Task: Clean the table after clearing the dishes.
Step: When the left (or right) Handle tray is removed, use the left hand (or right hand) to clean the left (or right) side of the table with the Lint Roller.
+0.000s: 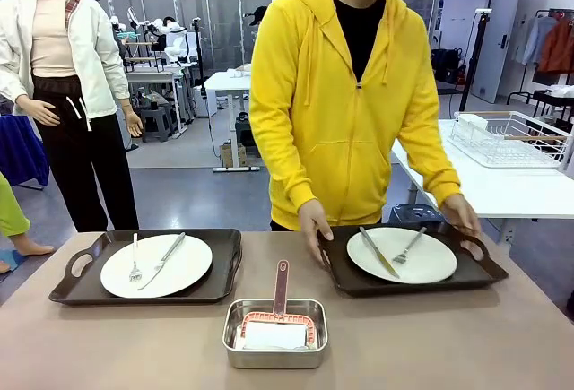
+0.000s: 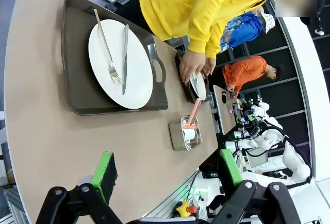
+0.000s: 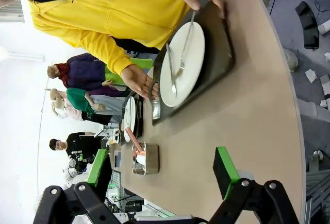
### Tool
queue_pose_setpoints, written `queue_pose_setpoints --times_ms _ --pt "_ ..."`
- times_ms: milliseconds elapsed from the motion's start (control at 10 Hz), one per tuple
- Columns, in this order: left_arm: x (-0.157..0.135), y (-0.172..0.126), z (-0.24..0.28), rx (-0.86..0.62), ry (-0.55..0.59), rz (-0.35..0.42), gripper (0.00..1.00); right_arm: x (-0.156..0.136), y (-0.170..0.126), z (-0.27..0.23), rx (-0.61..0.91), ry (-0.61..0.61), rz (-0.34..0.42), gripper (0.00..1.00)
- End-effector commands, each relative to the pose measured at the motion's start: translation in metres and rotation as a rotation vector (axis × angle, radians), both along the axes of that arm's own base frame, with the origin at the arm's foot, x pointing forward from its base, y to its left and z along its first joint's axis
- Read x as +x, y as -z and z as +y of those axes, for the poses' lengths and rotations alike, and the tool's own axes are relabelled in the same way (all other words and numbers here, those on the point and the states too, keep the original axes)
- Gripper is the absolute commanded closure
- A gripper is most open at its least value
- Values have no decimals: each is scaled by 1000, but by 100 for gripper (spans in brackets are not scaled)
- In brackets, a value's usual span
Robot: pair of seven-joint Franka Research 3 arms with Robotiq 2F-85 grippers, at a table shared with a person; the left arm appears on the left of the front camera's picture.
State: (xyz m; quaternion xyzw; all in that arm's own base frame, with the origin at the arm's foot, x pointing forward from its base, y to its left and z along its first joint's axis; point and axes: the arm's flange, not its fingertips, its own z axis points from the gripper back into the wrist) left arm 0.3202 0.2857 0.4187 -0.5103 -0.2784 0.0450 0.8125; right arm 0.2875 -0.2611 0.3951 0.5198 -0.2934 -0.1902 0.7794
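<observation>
On the taupe table (image 1: 448, 345) lie two dark handled trays. The left tray (image 1: 81, 287) carries a white plate (image 1: 156, 265) with fork and knife. A person in a yellow hoodie grips the right tray (image 1: 484, 269) at both handles; on it sits a second plate (image 1: 402, 255) with cutlery. In the left wrist view my left gripper (image 2: 165, 154) hangs open above the table (image 2: 51, 141), short of the near plate (image 2: 119, 63). In the right wrist view my right gripper (image 3: 162, 152) is open over the table (image 3: 247, 116), short of the held plate (image 3: 181, 64).
A rectangular steel pan (image 1: 275, 332) sits at the table's near middle, holding a pink-handled tool and something white. It also appears as the pan (image 2: 185, 134) and the pan (image 3: 145, 158). A white side table with a wire rack (image 1: 511, 139) stands at the far right.
</observation>
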Motion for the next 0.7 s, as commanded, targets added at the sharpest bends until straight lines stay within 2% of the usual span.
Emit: queue_pose_setpoints --times_ms 0,600 --pt "-3 0 3 -4 0 -21 0 0 -2 0 9 -2 -14 0" --pt "-3 0 3 -4 0 -21 0 0 -2 0 9 -2 -14 0"
